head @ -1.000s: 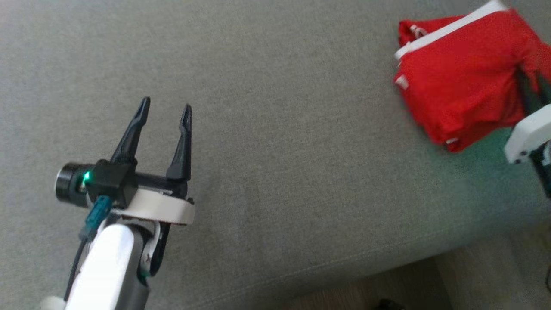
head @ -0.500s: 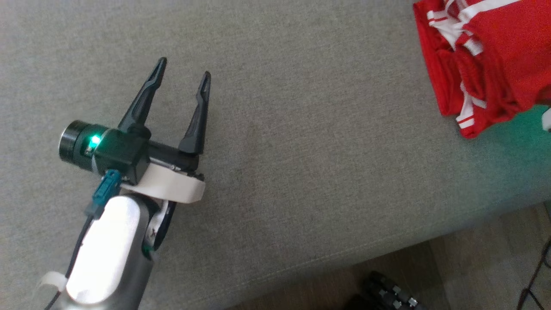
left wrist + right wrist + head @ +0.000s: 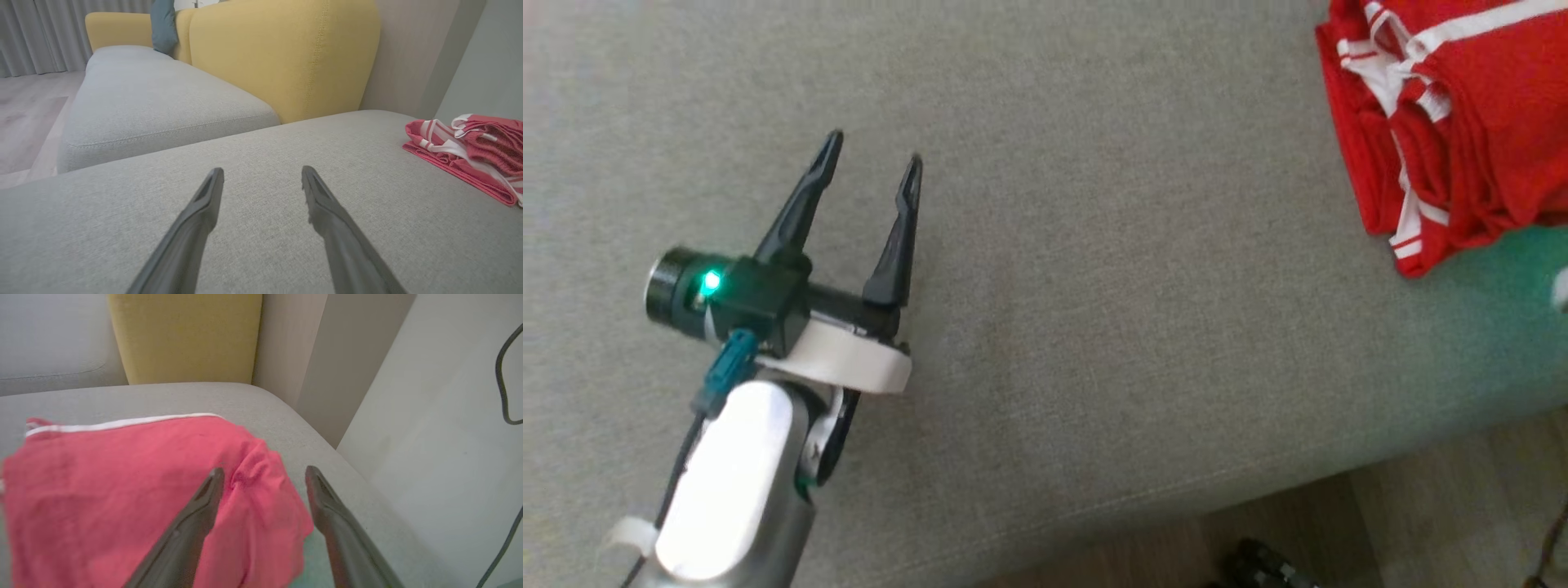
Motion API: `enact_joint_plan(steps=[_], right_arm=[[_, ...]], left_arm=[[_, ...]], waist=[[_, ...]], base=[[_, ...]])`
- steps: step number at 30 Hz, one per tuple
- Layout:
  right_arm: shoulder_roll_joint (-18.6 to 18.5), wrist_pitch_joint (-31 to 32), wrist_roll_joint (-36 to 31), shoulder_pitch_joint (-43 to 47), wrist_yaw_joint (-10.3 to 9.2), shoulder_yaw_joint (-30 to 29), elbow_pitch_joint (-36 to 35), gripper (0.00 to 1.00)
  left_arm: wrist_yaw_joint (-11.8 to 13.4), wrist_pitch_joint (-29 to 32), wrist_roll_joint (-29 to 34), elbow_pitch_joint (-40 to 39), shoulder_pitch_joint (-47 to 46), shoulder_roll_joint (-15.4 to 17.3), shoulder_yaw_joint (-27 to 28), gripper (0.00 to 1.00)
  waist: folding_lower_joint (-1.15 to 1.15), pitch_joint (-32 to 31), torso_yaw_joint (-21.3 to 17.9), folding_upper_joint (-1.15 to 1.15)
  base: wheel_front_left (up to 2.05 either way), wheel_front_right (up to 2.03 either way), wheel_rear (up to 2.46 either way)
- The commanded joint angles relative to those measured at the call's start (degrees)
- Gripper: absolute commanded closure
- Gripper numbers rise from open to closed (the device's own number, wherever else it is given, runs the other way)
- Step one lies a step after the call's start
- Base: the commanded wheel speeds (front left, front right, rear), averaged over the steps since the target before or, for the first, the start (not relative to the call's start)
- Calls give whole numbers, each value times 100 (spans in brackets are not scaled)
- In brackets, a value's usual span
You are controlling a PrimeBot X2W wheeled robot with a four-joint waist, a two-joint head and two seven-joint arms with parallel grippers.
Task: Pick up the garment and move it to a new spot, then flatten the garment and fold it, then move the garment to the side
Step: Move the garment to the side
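The garment [image 3: 1462,122] is red with white stripes and lies folded on the grey sofa seat [image 3: 1094,327] at the upper right of the head view. It also shows at the right of the left wrist view as the garment [image 3: 470,151]. My right gripper [image 3: 264,471] is open, its two fingers apart just over the near right edge of the garment [image 3: 122,490], with nothing held. My left gripper [image 3: 874,151] stands open over bare cushion far to the left of the garment, and its own view shows the left gripper [image 3: 261,173] with nothing between the fingers.
A yellow backrest [image 3: 286,53] rises behind the seat, with a second grey seat [image 3: 143,94] and a teal cushion [image 3: 163,24] beyond. A pale wall [image 3: 429,416] with a dark cable [image 3: 504,375] is close on the right. Wood floor [image 3: 1421,531] lies past the seat's front edge.
The right gripper has opened and let go of the garment, which now rests on the seat. The head camera shifted, and the left gripper stayed open.
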Motion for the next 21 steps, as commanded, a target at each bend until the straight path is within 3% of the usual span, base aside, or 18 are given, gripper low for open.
enact_joint_plan(steps=[1, 12, 21], right_arm=[[73, -100, 3, 451, 22, 110, -534, 0], [961, 291, 116, 2117, 22, 1070, -3245, 0], [1284, 640, 176, 2868, 22, 1541, -4008, 0]], left_arm=[[78, -49, -47, -150, 111, 31, 195, 0], [441, -99, -292, -92, 859, 13, 497, 0], [643, -109, -426, -73, 1319, 0, 632, 0]], waist=[[0, -347, 139, 0], [0, -1257, 557, 0], [0, -1812, 1238, 0]], base=[[0, 0, 0], [0, 0, 0], [0, 0, 0]])
